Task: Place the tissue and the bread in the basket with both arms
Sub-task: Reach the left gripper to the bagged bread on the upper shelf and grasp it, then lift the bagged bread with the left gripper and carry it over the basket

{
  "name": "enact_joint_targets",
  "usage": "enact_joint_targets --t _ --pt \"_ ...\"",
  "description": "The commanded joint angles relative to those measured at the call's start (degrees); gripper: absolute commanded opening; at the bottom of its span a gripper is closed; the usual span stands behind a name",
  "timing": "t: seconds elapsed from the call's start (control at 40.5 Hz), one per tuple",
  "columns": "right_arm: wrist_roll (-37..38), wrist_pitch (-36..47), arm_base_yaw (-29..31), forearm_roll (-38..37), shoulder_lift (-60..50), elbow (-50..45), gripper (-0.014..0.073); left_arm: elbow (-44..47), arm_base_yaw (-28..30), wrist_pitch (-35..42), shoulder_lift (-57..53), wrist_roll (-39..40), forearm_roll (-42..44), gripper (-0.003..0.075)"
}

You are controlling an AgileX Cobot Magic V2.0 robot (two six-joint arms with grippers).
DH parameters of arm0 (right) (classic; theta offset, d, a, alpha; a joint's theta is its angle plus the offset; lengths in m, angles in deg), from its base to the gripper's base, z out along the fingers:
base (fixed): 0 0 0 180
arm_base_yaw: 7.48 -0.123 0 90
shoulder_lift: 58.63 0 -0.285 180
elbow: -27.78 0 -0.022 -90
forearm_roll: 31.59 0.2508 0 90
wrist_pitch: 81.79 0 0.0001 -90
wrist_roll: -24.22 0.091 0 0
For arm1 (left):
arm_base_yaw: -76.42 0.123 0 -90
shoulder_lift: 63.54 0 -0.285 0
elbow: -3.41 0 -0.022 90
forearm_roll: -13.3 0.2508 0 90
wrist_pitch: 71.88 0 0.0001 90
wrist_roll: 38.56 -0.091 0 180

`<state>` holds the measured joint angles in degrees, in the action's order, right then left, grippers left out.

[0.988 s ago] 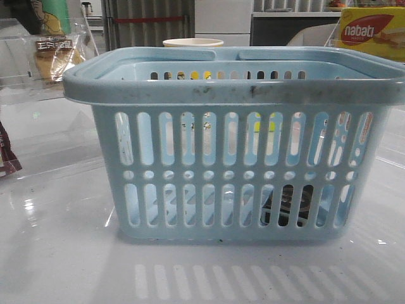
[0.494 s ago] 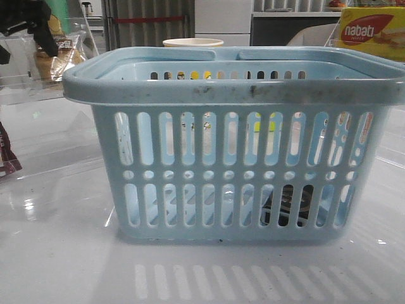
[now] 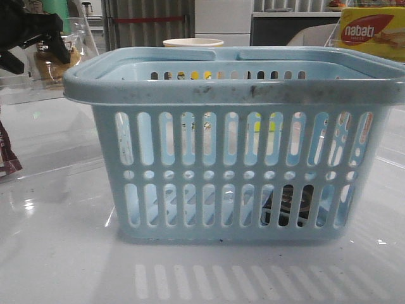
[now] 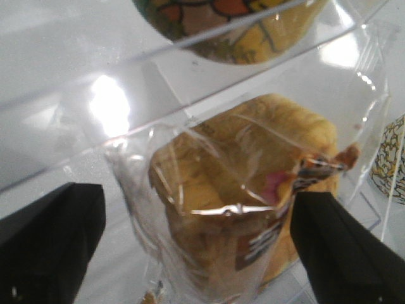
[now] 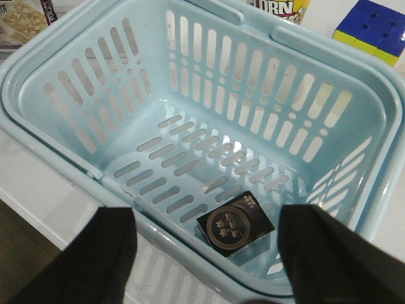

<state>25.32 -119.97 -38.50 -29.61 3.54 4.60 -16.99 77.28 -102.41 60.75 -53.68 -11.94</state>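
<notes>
The pale blue basket (image 3: 234, 142) stands in the middle of the table. The tissue (image 5: 235, 223), a small black pack, lies flat on its floor and shows through the slots in the front view (image 3: 288, 206). My right gripper (image 5: 209, 269) hangs open and empty above the basket's near rim, over the tissue. The bread (image 4: 247, 190), a golden bun in a clear wrapper, lies in a clear plastic tray at the far left (image 3: 56, 63). My left gripper (image 4: 196, 253) is open, one finger on each side of the bread, not closed on it; it shows at the front view's top left (image 3: 35, 50).
A yellow nabati box (image 3: 372, 31) stands at the back right, a paper cup (image 3: 193, 43) behind the basket. A maroon packet (image 3: 7, 158) lies at the left edge. A patterned cup (image 4: 234, 25) stands beyond the bread. A puzzle cube (image 5: 373, 28) sits past the basket.
My left gripper has come into the front view at the top left and moved down over the bread. The basket and tissue have not moved.
</notes>
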Motion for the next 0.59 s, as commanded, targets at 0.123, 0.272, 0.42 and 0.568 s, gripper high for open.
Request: enact_joint_targets --t 0.123,0.272,0.42,0.568 --pt "-0.50 4.03 0.12 -0.64 -0.89 1.62 0.0570 -2.28 -0.16 1.73 -3.31 -1.07 -1.52 0.0454" --pt "-0.50 4.03 0.12 -0.64 -0.89 1.62 0.0570 -2.28 -0.16 0.86 -3.41 -1.07 -1.62 0.0269" --pt "-0.50 4.03 0.12 -0.64 -0.89 1.62 0.0570 -2.28 -0.16 -1.03 -4.29 -1.07 -1.60 0.0121" --pt "-0.50 4.03 0.12 -0.64 -0.89 1.62 0.0570 -2.28 -0.16 -3.30 -6.41 -1.07 -1.75 0.0093"
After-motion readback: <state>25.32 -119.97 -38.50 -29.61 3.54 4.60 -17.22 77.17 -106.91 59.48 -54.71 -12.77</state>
